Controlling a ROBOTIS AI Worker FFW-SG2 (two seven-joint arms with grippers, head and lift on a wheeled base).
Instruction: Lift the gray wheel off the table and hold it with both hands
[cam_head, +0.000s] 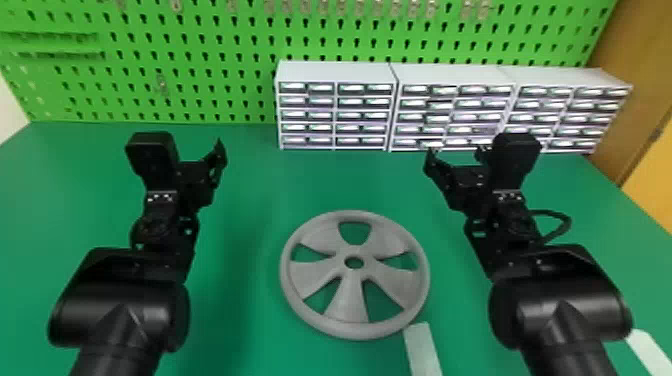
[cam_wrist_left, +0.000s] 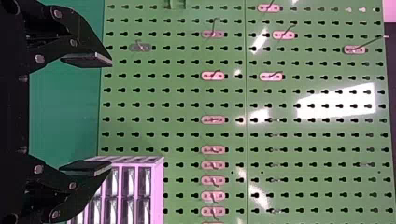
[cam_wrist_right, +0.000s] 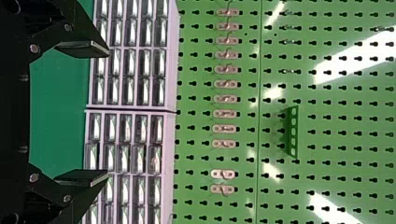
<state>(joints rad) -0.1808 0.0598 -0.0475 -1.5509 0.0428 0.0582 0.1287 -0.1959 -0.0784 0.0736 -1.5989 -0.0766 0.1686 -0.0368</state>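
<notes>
Have the left claw (cam_head: 196, 162) spread wide, with nothing between its fingers, at ten o'clock from the gray wheel (cam_head: 352, 302). Have the right claw (cam_head: 456, 152) likewise wide apart and empty, between one and two o'clock from it. Bear both on black arms, coming in from the bottom edge at eight and four o'clock. Find the wheel between and below them in the head view, lying flat on the green counter (cam_head: 240, 310), well apart from either claw. Notice five openings around its center hole. At its five o'clock, see a pale strip (cam_head: 422, 347) at the rim; toward four o'clock, farther off, another pale strip (cam_head: 650, 352). Past the wheel, from twelve to two o'clock, meet three white drawer cabinets (cam_head: 335, 72) in a row along the far side. Behind those, reach a green pegboard (cam_head: 210, 60) with hooks (cam_wrist_left: 213, 120) on it.
</notes>
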